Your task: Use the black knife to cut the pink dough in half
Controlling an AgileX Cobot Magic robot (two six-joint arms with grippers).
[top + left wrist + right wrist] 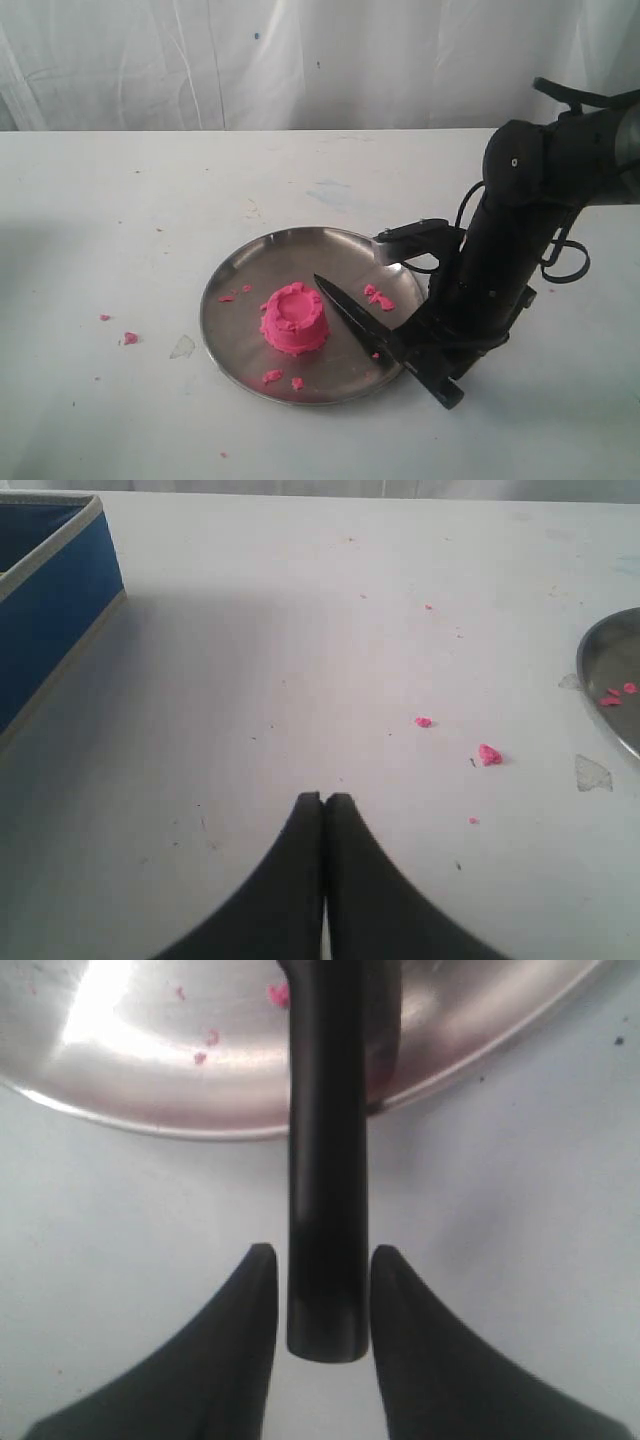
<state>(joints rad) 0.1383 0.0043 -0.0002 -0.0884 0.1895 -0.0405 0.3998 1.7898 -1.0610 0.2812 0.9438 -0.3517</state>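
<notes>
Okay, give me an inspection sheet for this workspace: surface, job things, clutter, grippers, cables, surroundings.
Surface: white table, lightly stained.
Job things: bright pink dough mound, uncut, on round steel plate; slim black knife, tip beside the dough, handle over the plate's rim.
Clutter: pink crumbs on table and plate.
Grippers: right gripper straddles the knife handle, contact unclear; left gripper shut, empty, away from the plate.
Cables: black cable looped on right arm.
Surroundings: white curtain; blue box.

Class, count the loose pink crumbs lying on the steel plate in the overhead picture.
6: two by the plate left rim, two at its front, two right of the knife. Others may be hidden.
</notes>
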